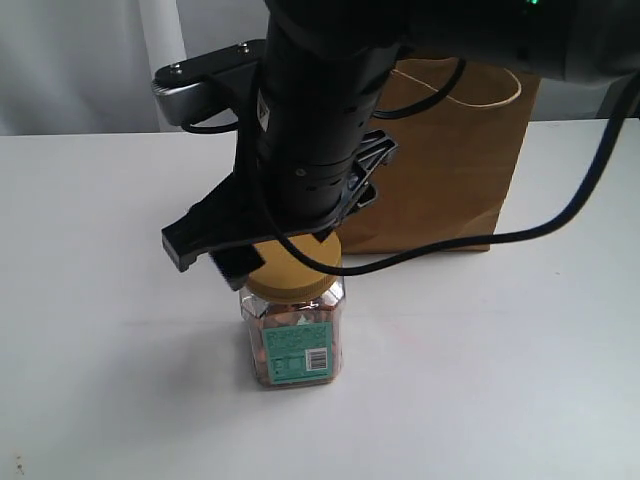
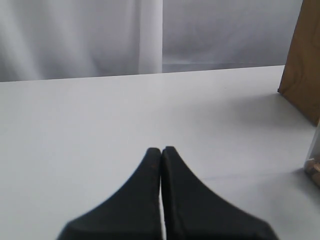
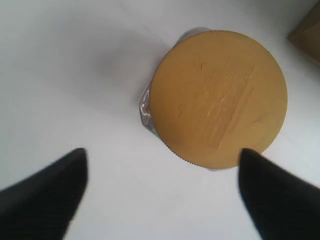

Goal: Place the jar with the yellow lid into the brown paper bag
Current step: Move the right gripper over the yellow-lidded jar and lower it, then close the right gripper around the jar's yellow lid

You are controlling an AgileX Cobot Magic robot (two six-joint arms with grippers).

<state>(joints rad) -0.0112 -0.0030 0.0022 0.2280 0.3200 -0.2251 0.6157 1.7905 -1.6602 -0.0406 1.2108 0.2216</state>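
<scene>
White table [image 1: 100, 350] | right jaws wide apart, empty, over yellow-lidded jar [image 1: 293, 335] | left jaws pressed together, empty

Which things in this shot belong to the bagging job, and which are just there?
Part of the job:
yellow-lidded jar, upright on the white table
brown paper bag, standing behind the jar
right gripper, open above the jar's lid

Just there:
left gripper, shut, holding nothing
black cable trailing from the arm
pale curtain behind the table
</scene>
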